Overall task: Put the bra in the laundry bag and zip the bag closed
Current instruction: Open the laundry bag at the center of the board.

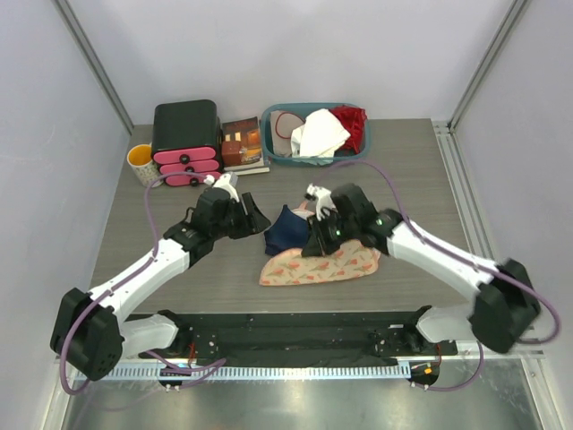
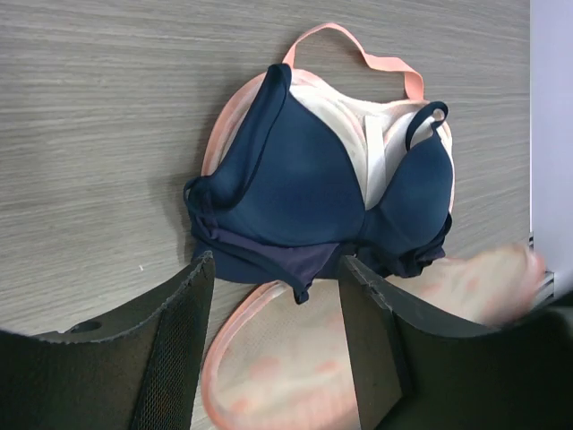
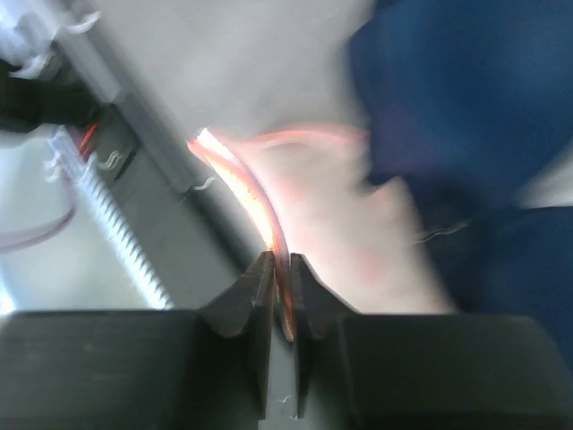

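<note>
Your open room lies on either side of the laundry bag (image 1: 322, 266). There is bare table (image 1: 421, 179) to its right and more to its left, under the left arm. On the bag's far side, well apart from it, stand a teal basket (image 1: 268, 134), a book (image 1: 242, 143) and a black drawer box (image 1: 185, 130). On its near side the table's edge and the black rail (image 1: 295, 336) run close.

The right gripper (image 3: 279, 273) is clenched on the bag's pink zipper rim, which stands thin between its jaws. The left gripper (image 2: 277, 269) is released and grasps nothing, hovering just left of the bag.

The bra (image 2: 309, 188) lies in the bag's far half. It is dark navy with both padded cups showing, and one thin strap curls over the cream lining. The bag's floral near half spreads toward the rail.
</note>
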`<action>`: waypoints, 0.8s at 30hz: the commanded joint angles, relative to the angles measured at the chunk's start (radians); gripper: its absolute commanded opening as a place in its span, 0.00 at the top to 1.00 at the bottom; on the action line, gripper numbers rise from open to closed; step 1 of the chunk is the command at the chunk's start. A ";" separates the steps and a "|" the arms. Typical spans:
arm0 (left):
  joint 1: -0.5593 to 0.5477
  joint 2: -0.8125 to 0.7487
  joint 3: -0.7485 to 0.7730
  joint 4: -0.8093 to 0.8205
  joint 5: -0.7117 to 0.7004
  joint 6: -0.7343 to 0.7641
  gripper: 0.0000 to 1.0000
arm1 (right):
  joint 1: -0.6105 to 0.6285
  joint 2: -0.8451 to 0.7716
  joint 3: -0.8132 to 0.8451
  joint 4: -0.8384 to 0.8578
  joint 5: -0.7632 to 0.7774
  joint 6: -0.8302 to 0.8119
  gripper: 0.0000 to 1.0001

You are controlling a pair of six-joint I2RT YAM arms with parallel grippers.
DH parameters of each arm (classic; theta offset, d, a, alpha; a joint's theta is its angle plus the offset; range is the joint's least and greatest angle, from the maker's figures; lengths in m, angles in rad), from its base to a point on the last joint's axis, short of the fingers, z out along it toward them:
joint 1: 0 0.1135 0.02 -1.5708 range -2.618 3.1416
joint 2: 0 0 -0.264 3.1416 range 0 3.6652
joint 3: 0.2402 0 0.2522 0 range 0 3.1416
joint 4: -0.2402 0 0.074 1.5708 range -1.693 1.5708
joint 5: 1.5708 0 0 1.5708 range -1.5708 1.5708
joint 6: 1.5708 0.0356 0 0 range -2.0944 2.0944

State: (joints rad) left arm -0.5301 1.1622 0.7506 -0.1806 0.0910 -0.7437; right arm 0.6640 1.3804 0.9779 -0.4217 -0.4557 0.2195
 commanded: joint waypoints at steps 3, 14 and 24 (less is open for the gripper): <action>-0.002 0.076 0.076 0.013 -0.007 0.009 0.41 | 0.143 -0.288 -0.354 0.185 -0.107 0.360 0.54; -0.002 0.252 0.135 0.021 0.003 0.049 0.38 | -0.041 -0.330 -0.122 -0.095 0.542 0.463 0.25; -0.010 0.369 0.147 0.073 -0.011 0.064 0.41 | -0.305 -0.170 -0.200 0.012 0.506 0.394 0.34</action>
State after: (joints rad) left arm -0.5358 1.5108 0.8654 -0.1680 0.0868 -0.7017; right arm 0.3939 1.2156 0.8223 -0.4488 0.0422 0.6296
